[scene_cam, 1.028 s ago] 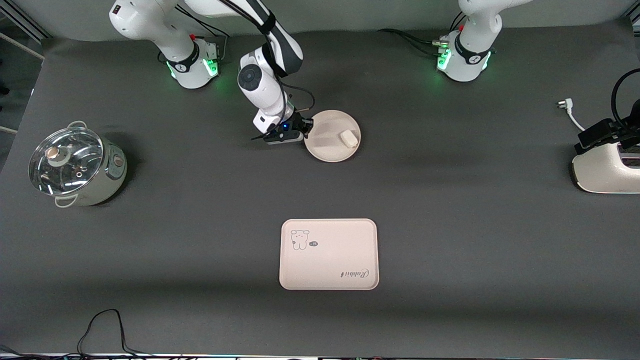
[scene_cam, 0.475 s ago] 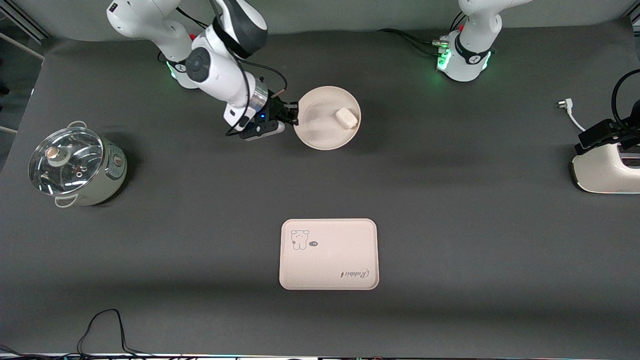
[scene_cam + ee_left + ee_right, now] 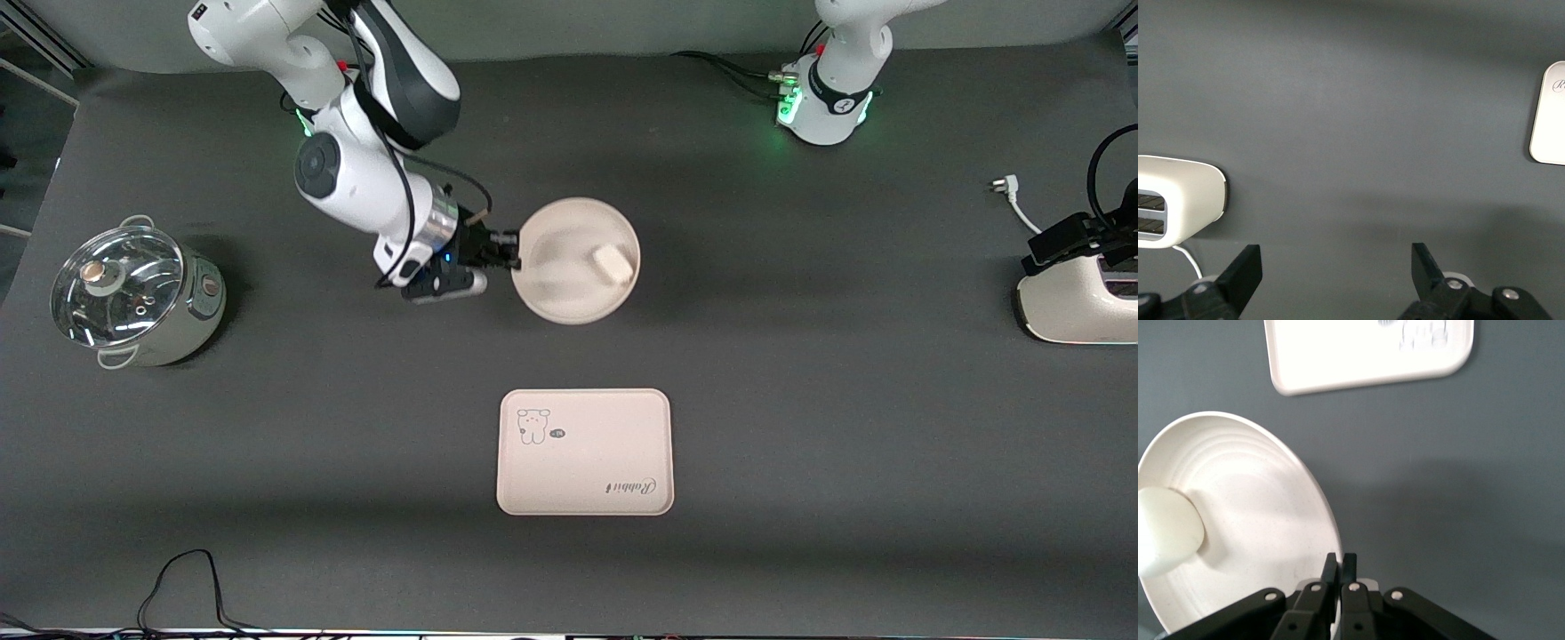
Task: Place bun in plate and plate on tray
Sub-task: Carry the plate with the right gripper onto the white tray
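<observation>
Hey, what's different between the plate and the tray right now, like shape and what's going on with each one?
The plate is round; the tray is rectangular with rounded corners. The plate carries the bun; the tray holds nothing. The right gripper is shut on the plate's rim, while nothing touches the tray, which lies nearer the front camera. The tray has a cartoon animal and "Rabbit" lettering; the plate is plain. Both are cream-beige.

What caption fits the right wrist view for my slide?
Right tool shut on the plate rim, carrying the bun in it above the table, with the tray waiting ahead.
</observation>
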